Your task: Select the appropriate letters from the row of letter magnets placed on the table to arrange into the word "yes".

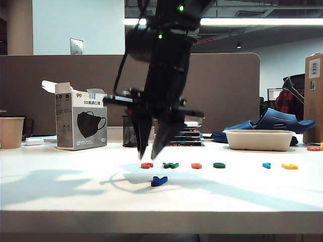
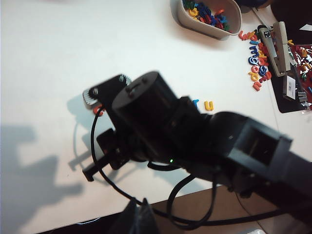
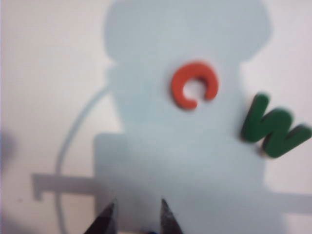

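Observation:
The dark blue "y" (image 1: 159,181) lies flat on the white table (image 1: 60,194), in front of the row of letter magnets. The row holds an orange-red letter (image 1: 147,165) (image 3: 194,84), a dark green "w" (image 1: 170,165) (image 3: 273,127), the red "s" (image 1: 196,165), the green "e" (image 1: 219,165), a light blue letter (image 1: 266,165) and a yellow one (image 1: 289,166). My right gripper (image 1: 148,154) (image 3: 139,204) hangs open just above the table, behind the "y", with nothing between its fingers. My left gripper (image 2: 139,201) is shut and empty, back by the table's edge.
A face-mask box (image 1: 81,121) and a paper cup (image 1: 11,132) stand at the back left. A beige tray (image 1: 260,139) (image 2: 185,17) with several loose letters sits at the back right, with more letters (image 2: 256,53) scattered beside it. The right arm (image 2: 161,122) fills the middle of the left wrist view.

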